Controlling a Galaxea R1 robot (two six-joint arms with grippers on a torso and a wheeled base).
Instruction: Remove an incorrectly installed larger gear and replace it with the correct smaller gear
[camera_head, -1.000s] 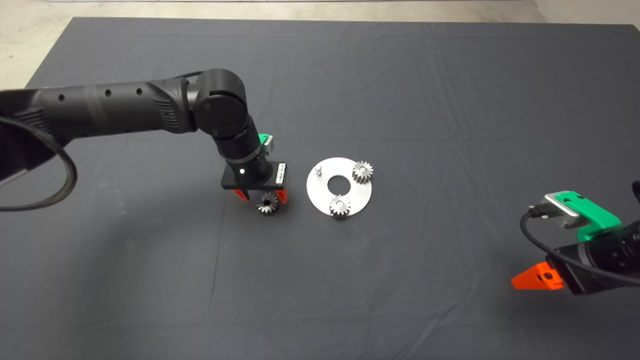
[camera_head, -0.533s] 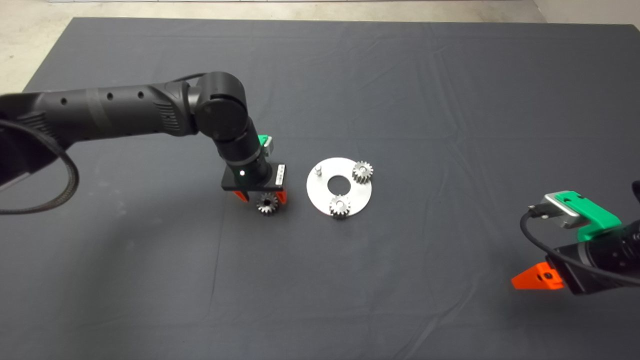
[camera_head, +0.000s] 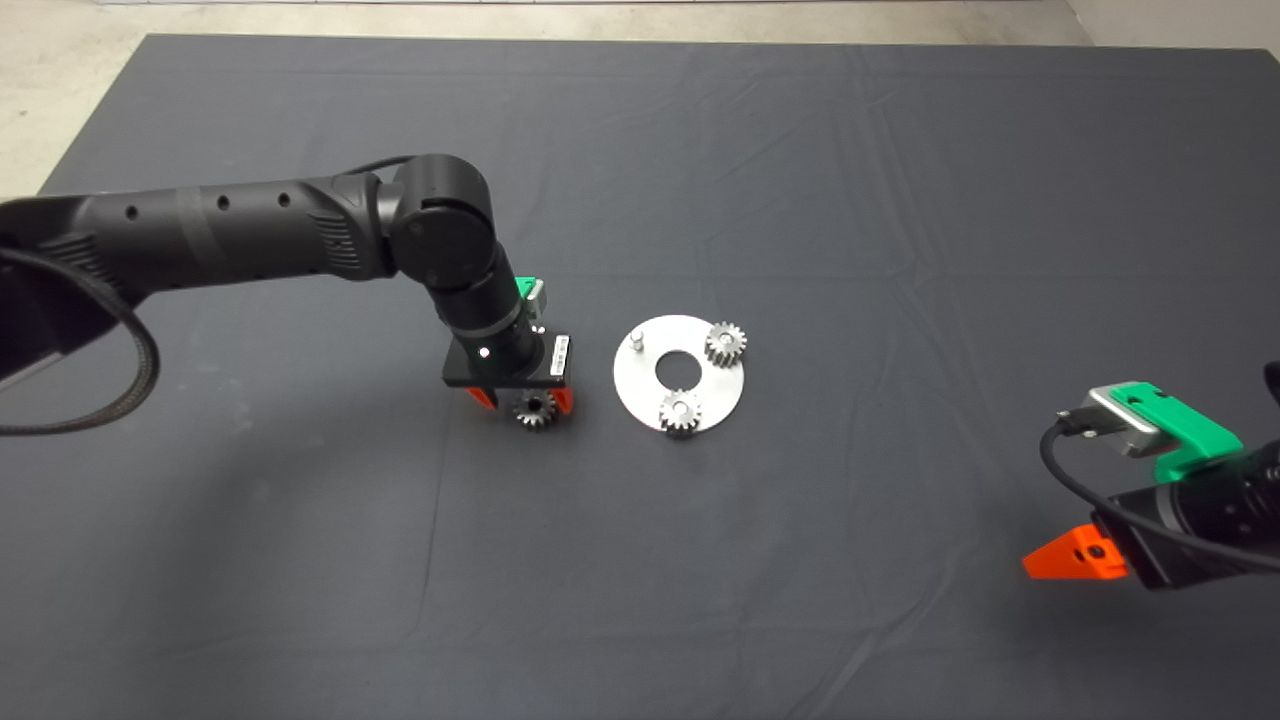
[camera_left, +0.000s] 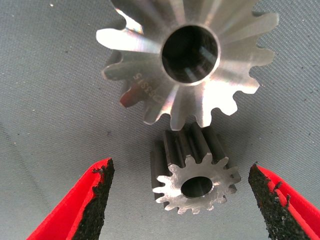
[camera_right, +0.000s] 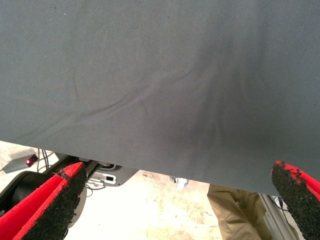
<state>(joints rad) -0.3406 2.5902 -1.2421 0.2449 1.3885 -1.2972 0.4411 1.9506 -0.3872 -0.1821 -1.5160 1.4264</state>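
Smaller gear (camera_left: 196, 185): shiny, toothed, round-holed | between spread left tool (camera_left: 182, 200) fingers

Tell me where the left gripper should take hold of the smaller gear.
By its toothed rim, from above: the smaller gear lies flat on the mat, hole up. The open left gripper has one finger each side; the larger gear crowds a third side.
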